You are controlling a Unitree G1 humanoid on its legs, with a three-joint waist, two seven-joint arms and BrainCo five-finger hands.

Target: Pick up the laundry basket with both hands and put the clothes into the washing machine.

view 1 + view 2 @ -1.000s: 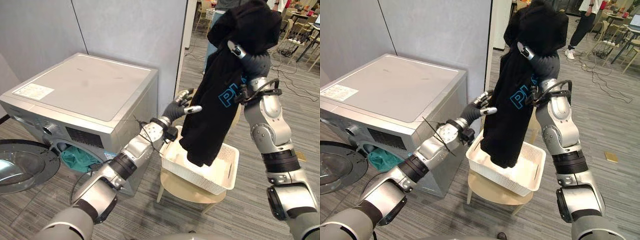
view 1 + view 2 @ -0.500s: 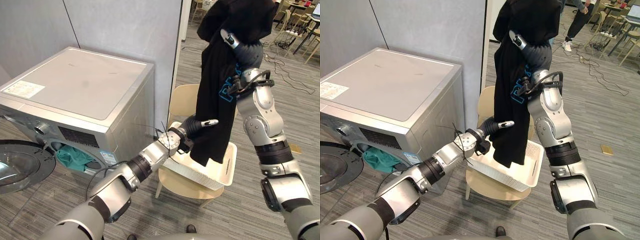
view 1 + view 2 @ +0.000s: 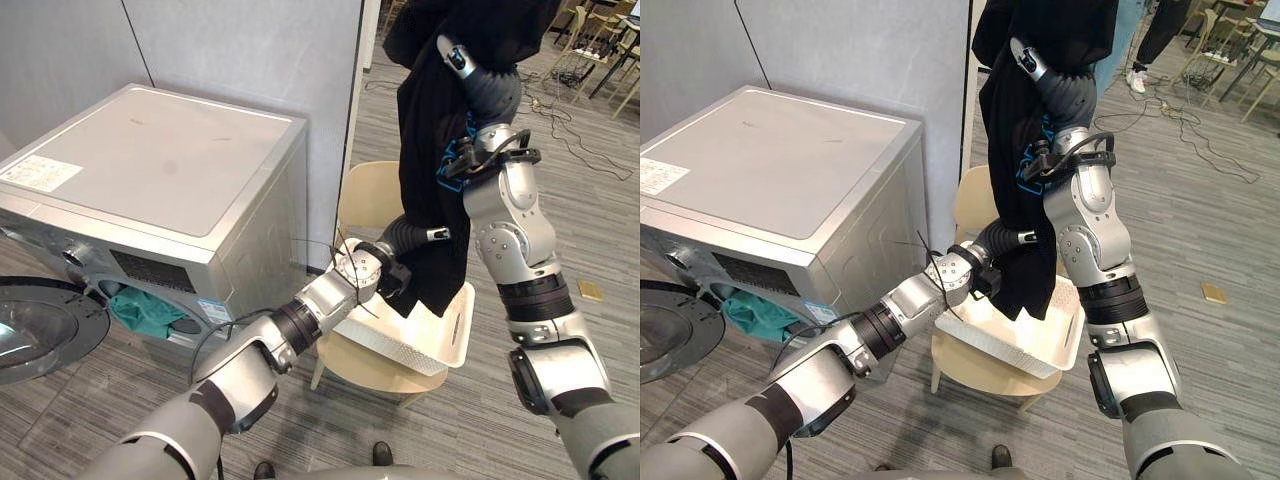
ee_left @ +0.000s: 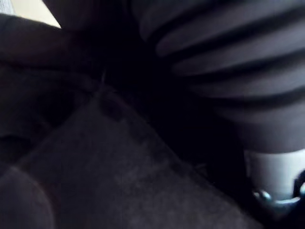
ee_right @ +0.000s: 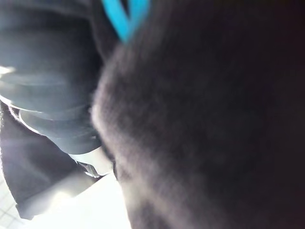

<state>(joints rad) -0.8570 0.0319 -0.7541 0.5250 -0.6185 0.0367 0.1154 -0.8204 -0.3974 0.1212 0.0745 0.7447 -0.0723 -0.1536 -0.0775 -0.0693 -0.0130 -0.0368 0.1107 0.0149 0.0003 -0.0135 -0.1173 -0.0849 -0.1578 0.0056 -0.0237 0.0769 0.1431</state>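
Black garment (image 3: 425,140) hangs high over the white laundry basket (image 3: 458,335).
The right hand's (image 3: 487,92) fingers are buried in the cloth's top, and the left hand's (image 3: 408,234) mostly behind its lower part; the right hand holds the cloth, the left is open. The basket sits on a pale chair (image 3: 368,366) beside the washing machine (image 3: 160,170), whose door (image 3: 40,335) is open with teal cloth (image 3: 140,310) inside.

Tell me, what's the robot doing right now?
Right hand high, black garment draped over it. Left hand against garment's lower half. Hem over white basket. Washer door open, teal cloth inside.
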